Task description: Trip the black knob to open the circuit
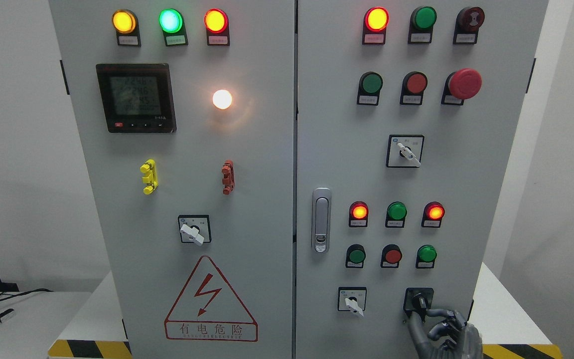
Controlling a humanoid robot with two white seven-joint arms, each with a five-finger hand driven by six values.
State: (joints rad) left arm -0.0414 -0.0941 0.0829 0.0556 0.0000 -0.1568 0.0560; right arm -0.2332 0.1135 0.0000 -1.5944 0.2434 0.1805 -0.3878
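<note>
The black knob (419, 301) sits on a black square plate at the lower right of the grey cabinet's right door (337, 149), its handle pointing down and slightly right. My right hand (418, 317) comes up from the bottom edge just below it. Its index finger (436, 313) curls in from the right and its thumb (413, 330) rises on the left, pinching the knob's lower end. The other fingers are curled beneath. My left arm does not show.
A white rotary switch (353, 302) sits left of the knob, with rows of push buttons (392, 256) and lit indicator lamps (359, 211) above. The door handle (321, 219) lies mid-cabinet. Yellow-black tape (516, 351) marks the table's front edge.
</note>
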